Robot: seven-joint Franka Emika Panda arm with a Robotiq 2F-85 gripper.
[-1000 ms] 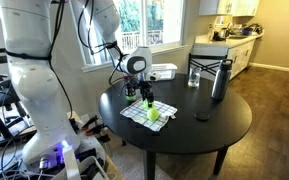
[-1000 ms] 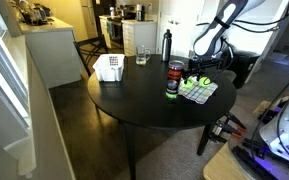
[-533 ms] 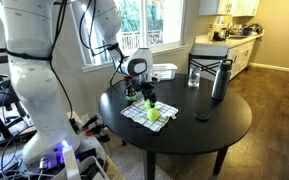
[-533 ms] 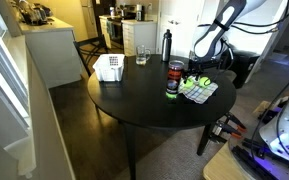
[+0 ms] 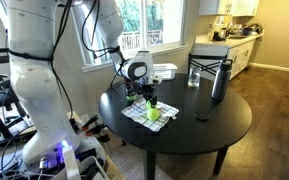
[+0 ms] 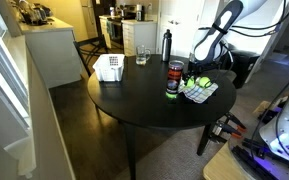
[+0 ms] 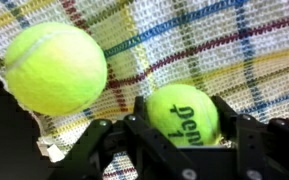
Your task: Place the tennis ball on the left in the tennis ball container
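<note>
Tennis ball (image 7: 182,115) sits between the jaws on the checked cloth (image 7: 234,50).

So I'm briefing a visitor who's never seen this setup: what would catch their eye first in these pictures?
The wrist view is filled by two yellow-green balls on a plaid cloth: a free tennis ball upper left, and a Penn-marked tennis ball flanked by the gripper. In an exterior view, the tennis ball container stands on the black table beside that cloth.
</note>
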